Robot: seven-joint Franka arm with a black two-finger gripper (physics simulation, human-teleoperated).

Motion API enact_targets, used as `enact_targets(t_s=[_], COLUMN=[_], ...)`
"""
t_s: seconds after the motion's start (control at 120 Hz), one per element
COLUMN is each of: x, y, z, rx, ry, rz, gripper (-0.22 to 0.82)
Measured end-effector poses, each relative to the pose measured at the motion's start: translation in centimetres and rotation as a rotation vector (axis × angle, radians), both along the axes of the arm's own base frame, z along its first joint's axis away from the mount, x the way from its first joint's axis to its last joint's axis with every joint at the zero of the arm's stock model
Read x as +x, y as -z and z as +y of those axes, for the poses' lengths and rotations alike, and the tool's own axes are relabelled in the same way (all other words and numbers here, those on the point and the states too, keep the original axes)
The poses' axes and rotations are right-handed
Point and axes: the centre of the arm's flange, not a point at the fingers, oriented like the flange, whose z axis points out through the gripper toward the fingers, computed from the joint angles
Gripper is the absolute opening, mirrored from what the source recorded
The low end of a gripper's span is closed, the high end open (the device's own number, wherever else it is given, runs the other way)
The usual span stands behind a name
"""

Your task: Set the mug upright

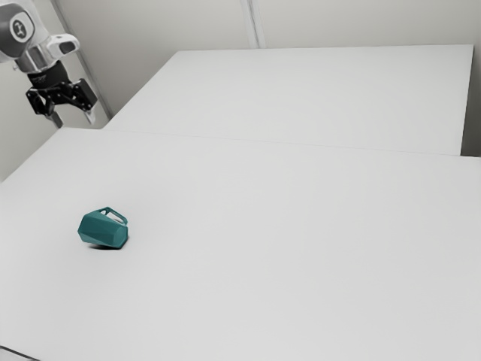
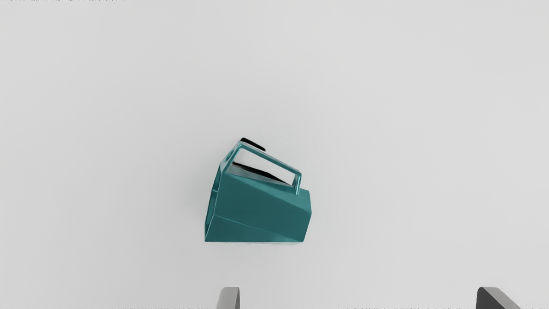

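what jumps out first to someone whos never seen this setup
The teal faceted mug lying on its side would likely catch the eye first, a lone patch of strong colour on the pale tabletop, toward the exterior view's left. Next comes the black gripper, hanging open and empty in the exterior view's upper left. Up close, the mug's angular handle stands out along its side.

Ext. side-on; wrist prob. top-down.
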Motion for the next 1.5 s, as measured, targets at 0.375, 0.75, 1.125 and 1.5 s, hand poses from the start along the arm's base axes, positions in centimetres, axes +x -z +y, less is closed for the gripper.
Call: enact_targets(t_s=[0.375, 0.75, 1.125, 1.5], x=[-8.8, -10.7, -11.8, -12.7], y=[10.1, 19.9, 28.6, 30.6], z=[12.3, 17.8, 20.9, 21.2], rx=[-0.190, -0.332, -0.542, -0.653], ry=[-0.177, 0.044, 0.250, 0.219], rz=[0.063, -0.134, -0.334, -0.457], gripper=[0.60, 0.60, 0.60, 0.60])
